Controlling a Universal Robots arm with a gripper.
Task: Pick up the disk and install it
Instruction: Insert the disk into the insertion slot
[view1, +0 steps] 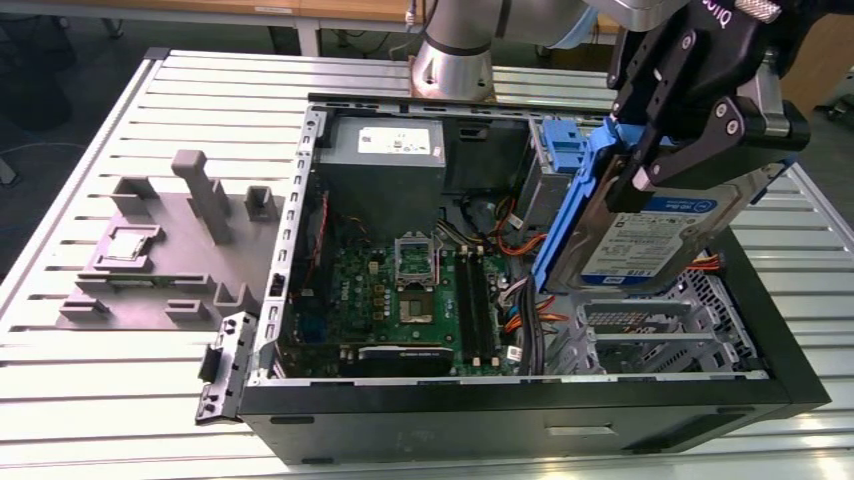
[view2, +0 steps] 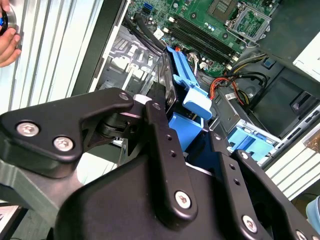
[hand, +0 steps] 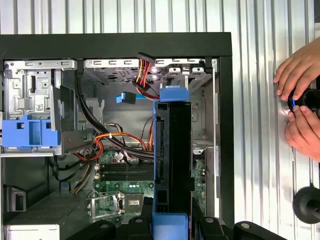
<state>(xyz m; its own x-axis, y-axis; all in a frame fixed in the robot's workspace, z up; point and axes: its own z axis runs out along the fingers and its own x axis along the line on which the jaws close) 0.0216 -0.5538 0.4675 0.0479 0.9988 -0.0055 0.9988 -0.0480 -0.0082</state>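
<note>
Pick-up half looks done: the disk (view1: 654, 235) is clamped across its edges by the gripper (view1: 694, 160). The fingers (view1: 663, 150) are closed onto the blue bracket (hand: 170, 95) round the drive. The drive is held up in the air, tilted, label facing out. It's hung over the open computer case (view1: 534, 415) at the exterior view's right, just above the metal drive cage (view1: 654, 340). It isn't seated in any bay yet, and no cable can be seen plugged into it, so the install half is judged not done. The orange-and-yellow power leads (hand: 142, 75) are seen loose inside the case. A person's hands (hand: 300, 75) are seen on a small black object (hand: 311, 98) out on the slatted bench (view1: 134, 380), apart from the case.
</note>
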